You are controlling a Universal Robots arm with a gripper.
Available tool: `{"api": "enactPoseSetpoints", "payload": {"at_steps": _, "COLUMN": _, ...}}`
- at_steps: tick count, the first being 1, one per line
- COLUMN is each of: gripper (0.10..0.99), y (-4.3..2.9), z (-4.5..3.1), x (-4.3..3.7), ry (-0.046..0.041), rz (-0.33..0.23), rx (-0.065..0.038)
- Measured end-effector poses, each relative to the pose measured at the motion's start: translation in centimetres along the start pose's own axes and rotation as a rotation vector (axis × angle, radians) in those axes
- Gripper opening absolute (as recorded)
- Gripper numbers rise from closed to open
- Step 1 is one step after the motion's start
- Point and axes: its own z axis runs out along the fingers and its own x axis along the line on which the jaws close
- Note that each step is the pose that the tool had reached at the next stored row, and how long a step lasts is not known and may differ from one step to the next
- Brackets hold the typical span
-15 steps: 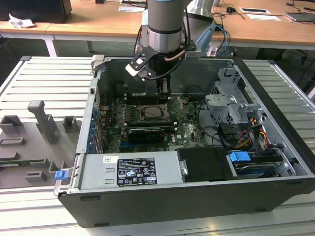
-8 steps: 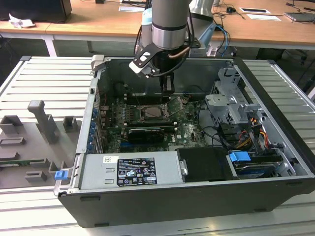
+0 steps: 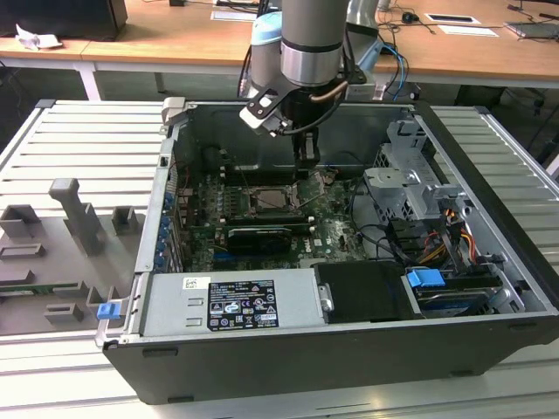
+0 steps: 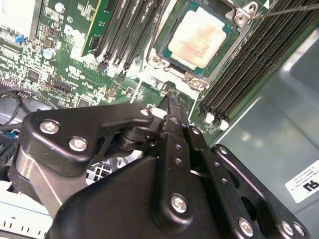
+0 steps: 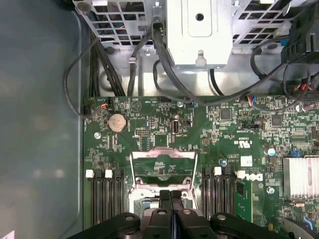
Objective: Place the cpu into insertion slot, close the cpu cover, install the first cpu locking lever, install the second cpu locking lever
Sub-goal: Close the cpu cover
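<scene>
Hovering gripper (image 4: 172, 101), closed and empty, beside the insertion slot (image 4: 240, 19)
Its fingers are pressing together just off the slot's edge; the cpu (image 4: 199, 35) is sitting uncovered inside it on the green board (image 4: 65, 74), while the cpu cover (image 5: 162, 153) is standing open.

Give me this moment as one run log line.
cpu seated in insertion slot | cpu cover raised, not closed | gripper beside cover, jaws shut
</scene>
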Motion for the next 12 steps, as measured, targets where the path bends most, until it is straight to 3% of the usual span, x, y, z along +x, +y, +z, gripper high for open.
{"api": "enactPoseSetpoints", "payload": {"at_steps": 12, "gripper": 0.106, "y": 2.43, "z": 0.16, "x": 0.03, "ry": -0.0003, "rz": 0.0, "rx": 0.001}}
